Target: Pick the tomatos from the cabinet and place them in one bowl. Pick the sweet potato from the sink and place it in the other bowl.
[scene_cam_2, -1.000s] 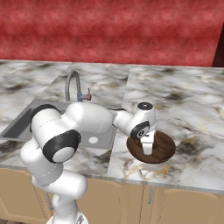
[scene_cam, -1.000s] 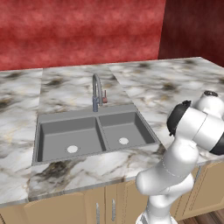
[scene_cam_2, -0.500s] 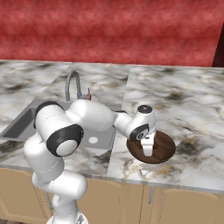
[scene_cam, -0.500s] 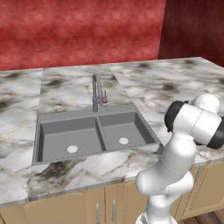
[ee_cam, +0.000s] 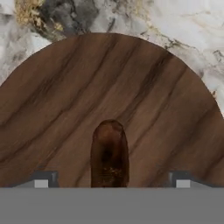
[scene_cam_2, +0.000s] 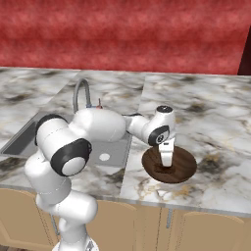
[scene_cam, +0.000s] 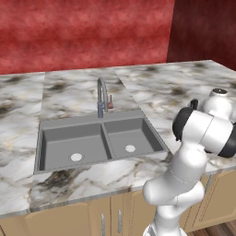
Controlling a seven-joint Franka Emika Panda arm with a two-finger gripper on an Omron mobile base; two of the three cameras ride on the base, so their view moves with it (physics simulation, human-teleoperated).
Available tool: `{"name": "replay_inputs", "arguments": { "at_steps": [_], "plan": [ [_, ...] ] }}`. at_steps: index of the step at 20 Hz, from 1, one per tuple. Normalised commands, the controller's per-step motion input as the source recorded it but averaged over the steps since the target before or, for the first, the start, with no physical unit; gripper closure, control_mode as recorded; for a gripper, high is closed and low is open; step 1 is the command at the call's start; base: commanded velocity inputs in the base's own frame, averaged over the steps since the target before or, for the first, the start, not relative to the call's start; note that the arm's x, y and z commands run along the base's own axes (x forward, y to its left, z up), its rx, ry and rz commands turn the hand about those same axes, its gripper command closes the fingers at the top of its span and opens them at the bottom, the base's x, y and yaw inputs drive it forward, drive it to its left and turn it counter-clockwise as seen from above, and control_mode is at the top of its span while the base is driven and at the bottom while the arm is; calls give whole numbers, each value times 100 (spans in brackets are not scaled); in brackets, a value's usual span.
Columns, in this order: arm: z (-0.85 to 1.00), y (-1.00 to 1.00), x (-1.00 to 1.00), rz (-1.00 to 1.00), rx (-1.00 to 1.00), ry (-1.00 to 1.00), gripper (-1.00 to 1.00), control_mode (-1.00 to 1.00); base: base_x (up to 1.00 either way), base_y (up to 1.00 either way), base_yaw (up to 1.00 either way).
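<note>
Marble counter (scene_cam_2: pixel 215 122) (veined grey-white) under red wall (scene_cam_2: pixel 127 34).

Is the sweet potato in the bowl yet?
In. The hand view shows the sweet potato lying on the bowl floor, between the open pincer tips, neither touching it.

Countertop: white marble (scene_cam: pixel 69 99) veined grey and brown, running the full width in both base views.
Back wall: mottled red (scene_cam: pixel 83 32), rising straight behind the counter.
Corner: a darker red wall section (scene_cam: pixel 203 30) stood at the right.
Base cabinets: light tan wood doors (scene_cam_2: pixel 206 230) with short silver handles (scene_cam: pixel 102 224) sat below the counter.
</note>
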Motion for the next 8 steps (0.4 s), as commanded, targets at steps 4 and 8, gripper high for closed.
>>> {"name": "replay_inputs", "arguments": {
  "at_steps": [4, 8],
  "plan": [
    [60, 42, 2, 0, 18, -1, -100, -100, 0, 0, 0],
    [60, 60, 3, -1, 8, -3, -100, -100, 0, 0, 0]
  ]
}}
